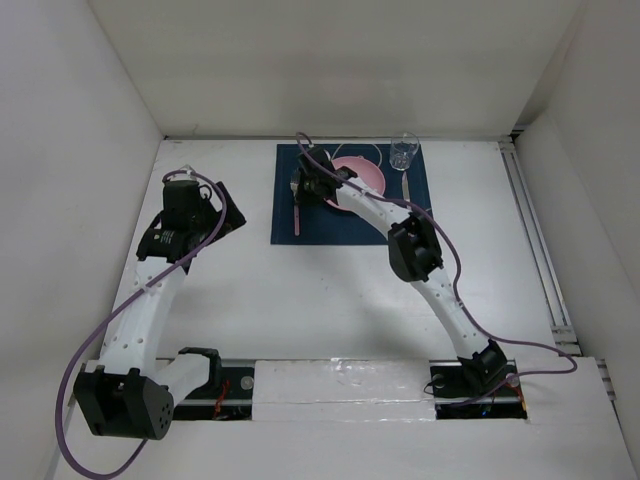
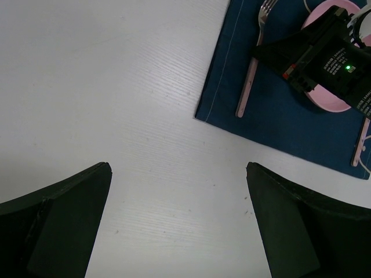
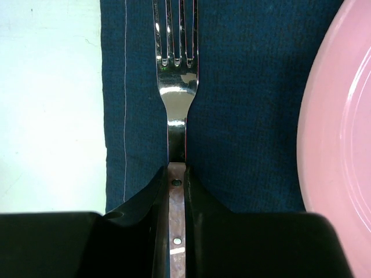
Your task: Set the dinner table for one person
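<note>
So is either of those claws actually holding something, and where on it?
The right gripper pinches the fork by its pink handle, near the metal neck. The left gripper is open, holding nothing.

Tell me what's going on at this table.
The right gripper is shut on the pink handle of a fork, holding it at the left side of the navy placemat, beside the pink plate. A glass stands at the mat's far right corner. The left gripper hangs open over bare table to the left, holding nothing.
</note>
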